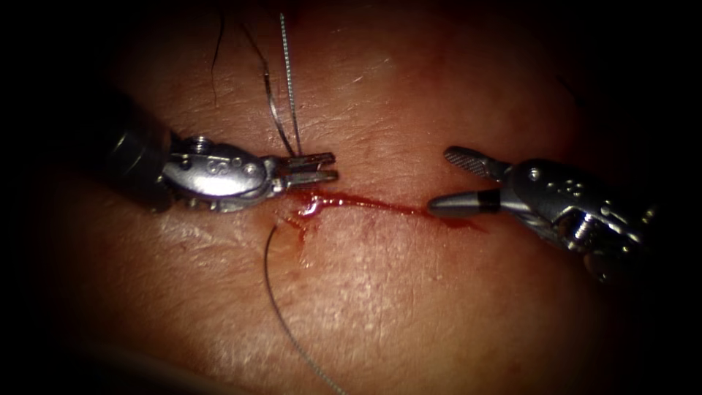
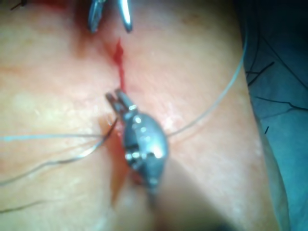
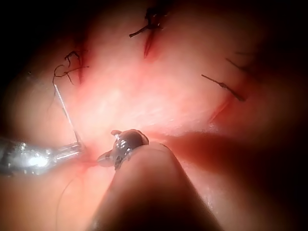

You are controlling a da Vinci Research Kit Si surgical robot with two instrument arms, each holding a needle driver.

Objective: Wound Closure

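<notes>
A: Left tool (image 1: 316,168)?

B: It comes in from 9 o'clock, tips over the left end of the cut (image 1: 380,206). The jaws are pressed nearly together, clamped on the needle (image 1: 289,88), which leaves them toward 12 o'clock. A pale thread runs beside it.

A: Right tool (image 1: 439,181)?

B: In from 3 o'clock, at the cut's right end. Jaws spread wide, gripping nothing, lower tip just above the cut line.

A: Needle?

B: In the left tool's jaws. Nothing I'd call a needle in the right tool or in the tissue (image 1: 409,307).

A: More thread?

B: The lower strand (image 1: 272,292) starts beside the red fluid (image 1: 316,206) at the cut's left end and curves off toward 6 o'clock. So thread runs on both sides of the cut there.

A: Step?

B: My guess is thread handling at a stitch on the left end. I can't tell if it is pulling through or tying. Most of the cut toward 3 o'clock looks unclosed, so the job is far from done here. The right wrist view shows older knotted stitches (image 3: 151,21) elsewhere.

A: What does the next move need?

B: A firm left grip, gentle tension so the thread doesn't tear the edge, and the free right tool taking a strand cleanly.
</notes>
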